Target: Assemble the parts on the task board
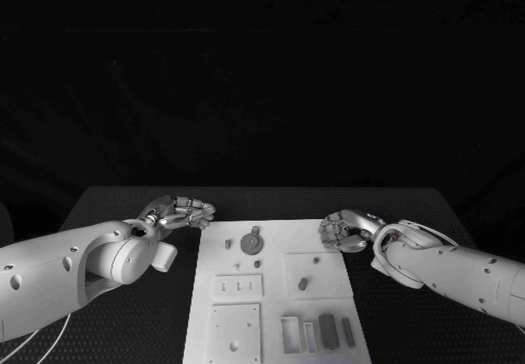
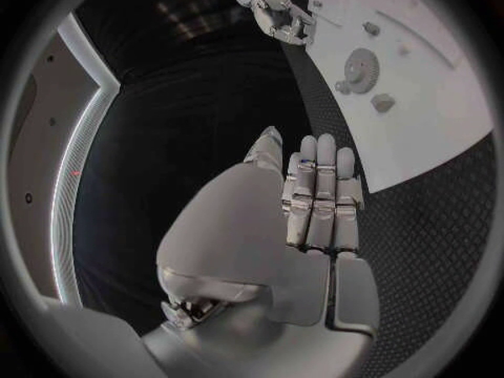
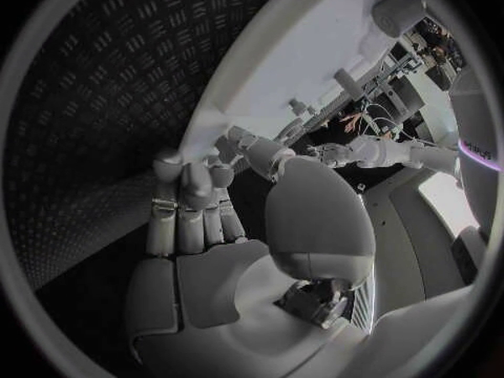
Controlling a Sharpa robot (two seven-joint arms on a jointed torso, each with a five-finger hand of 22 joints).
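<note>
At table centre, viewed from the robot's head: flat white rectangular task board (image 1: 274,292), lying on black ridged table matting (image 1: 131,201). Toward the board's 12 o'clock edge, small round grey toothed gear (image 1: 250,243) with short dark pegs (image 1: 229,244) just beside it; near mid-board, one more stubby grey peg (image 1: 303,283) on a raised white square; at 5 o'clock, slim grey rectangular blocks (image 1: 328,331) beside a white slotted holder (image 1: 290,334). At the board's 10 o'clock corner, silver left hand (image 1: 183,211), fingers curled inward, nothing visibly held, hovering just off the board's edge; seen from its own wrist, fingers lying straight and close together, empty (image 2: 315,202). At the board's 2 o'clock corner, silver right hand (image 1: 348,230), also curled loosely with nothing visible in its grasp, just beside the board's edge; same from its wrist, fingers together and bare (image 3: 194,210). Judging by look: parts small, rigid, light, probably smooth plastic, likely to slip or tip if nudged. Best taken by fingertip pinch: gear across its toothed rim, pegs around the shaft, blocks across the narrow sides. Board itself stiff, possibly prone to sliding on the matting if pushed.
</note>
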